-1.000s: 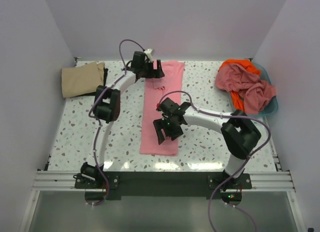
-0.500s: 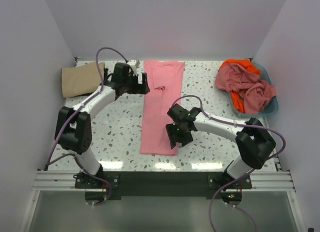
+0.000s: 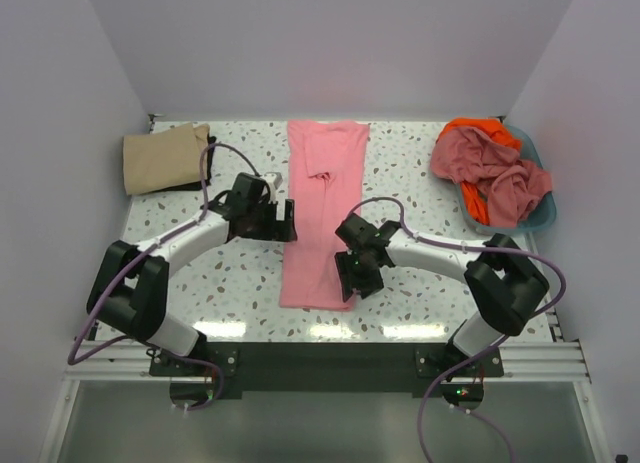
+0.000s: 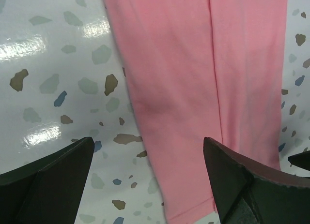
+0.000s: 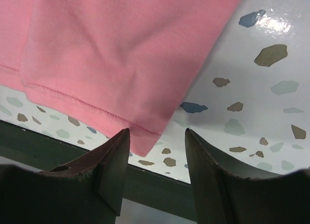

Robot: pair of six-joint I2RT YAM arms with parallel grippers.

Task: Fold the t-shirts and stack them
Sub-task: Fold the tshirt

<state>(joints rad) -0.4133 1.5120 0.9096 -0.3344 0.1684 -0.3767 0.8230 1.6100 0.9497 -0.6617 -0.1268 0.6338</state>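
Pink cotton came first on your near side: the light pink t-shirt (image 3: 322, 198), folded into a long narrow strip, lay flat on the speckled counter (image 3: 430, 293) and ran from near your arm bases toward the far edge. Your right end effector (image 5: 157, 131) sat low at the strip's near right hem corner. Its jaws were partly apart and that corner showed between the tips (nothing pinched, as far as you could see). Farther along, your left end effector (image 4: 148, 141) hung at the strip's left edge about midway up, jaws spread wide and holding nothing, one finger over bare counter and the other over cloth. At the far left lay the tan t-shirt (image 3: 165, 158), folded. At the far right the blue basket (image 3: 543, 215) held a dusty pink t-shirt (image 3: 490, 173) heaped over an orange t-shirt (image 3: 480, 128).
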